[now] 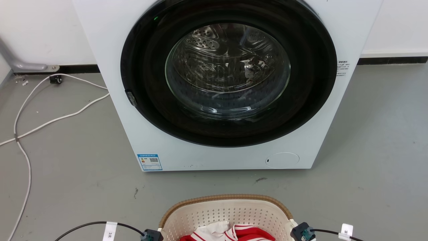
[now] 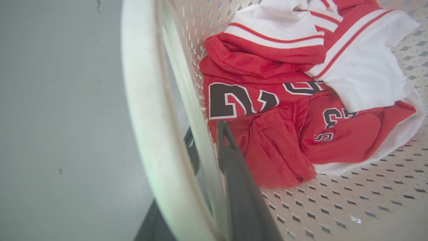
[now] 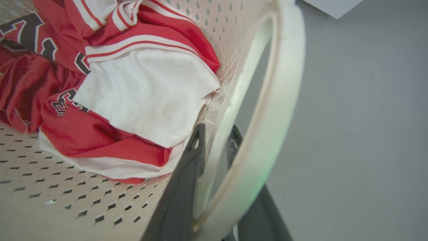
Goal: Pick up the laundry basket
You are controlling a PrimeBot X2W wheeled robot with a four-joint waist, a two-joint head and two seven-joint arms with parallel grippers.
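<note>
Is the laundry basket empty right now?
No, red and white clothes lie bunched on the perforated bottom of the laundry basket.

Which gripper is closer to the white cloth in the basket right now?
Right. The right gripper straddles the laundry basket wall with the white cloth almost at its inner finger. The left gripper straddles the opposite wall, with red fabric in between.

Washer [image 1: 207, 157] blocks ahead; open floor [image 1: 67, 187] flanks the laundry basket [image 1: 227, 214].
</note>
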